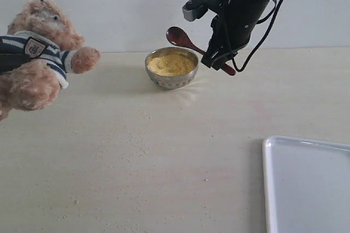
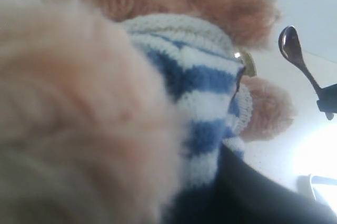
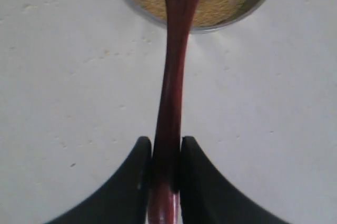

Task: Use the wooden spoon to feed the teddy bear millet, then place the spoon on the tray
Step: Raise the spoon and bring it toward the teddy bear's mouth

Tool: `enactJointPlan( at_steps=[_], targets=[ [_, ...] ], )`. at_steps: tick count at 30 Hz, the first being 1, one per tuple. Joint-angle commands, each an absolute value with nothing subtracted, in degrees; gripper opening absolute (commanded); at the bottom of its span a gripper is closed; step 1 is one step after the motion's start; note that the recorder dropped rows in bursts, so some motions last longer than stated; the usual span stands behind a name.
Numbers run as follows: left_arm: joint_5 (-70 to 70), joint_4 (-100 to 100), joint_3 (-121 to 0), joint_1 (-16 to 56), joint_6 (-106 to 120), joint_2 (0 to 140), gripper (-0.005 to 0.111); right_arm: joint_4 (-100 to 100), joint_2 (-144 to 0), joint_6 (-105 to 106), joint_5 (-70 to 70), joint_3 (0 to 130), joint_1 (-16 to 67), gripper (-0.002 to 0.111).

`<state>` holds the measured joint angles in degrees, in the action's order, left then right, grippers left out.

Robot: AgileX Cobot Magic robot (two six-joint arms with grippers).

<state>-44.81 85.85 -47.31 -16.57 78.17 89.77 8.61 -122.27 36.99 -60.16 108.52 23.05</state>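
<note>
The teddy bear (image 1: 38, 52) hangs tilted at the far left, its striped shirt filling the left wrist view (image 2: 200, 87). My left gripper (image 1: 8, 60) is shut on its body; one dark finger (image 2: 258, 197) presses the shirt, the other is hidden by fur. The metal bowl (image 1: 171, 80) of millet (image 1: 170, 64) stands at the table's middle back. My right gripper (image 1: 219, 58) (image 3: 166, 148) is shut on the wooden spoon's handle (image 3: 174, 77). The spoon (image 1: 183, 39) is held above the bowl's far rim, and I see no grains in it. The white tray (image 1: 306, 184) lies at the front right.
Stray millet grains (image 1: 131, 134) are scattered over the beige table in front of the bowl. A pale wall runs behind the table. The tray's corner (image 2: 321, 182) shows in the left wrist view.
</note>
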Motion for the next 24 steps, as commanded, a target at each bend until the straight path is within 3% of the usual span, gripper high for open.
enactJointPlan(
  at_steps=[1,8,24],
  targets=[
    [-49.05,86.33,-47.22,-11.97,80.66,90.94,0.005,14.34,-119.82,36.84,-66.39,108.66,22.84,0.000],
    [-49.49,88.35,-47.22,-6.73,80.29,96.84,0.005,15.22,-116.35,33.07,-67.60,108.66,24.62,0.000],
    [-58.41,91.14,-47.22,-6.73,79.08,99.73,0.005,7.45,-116.06,27.00,-59.57,112.94,36.75,0.000]
  ],
)
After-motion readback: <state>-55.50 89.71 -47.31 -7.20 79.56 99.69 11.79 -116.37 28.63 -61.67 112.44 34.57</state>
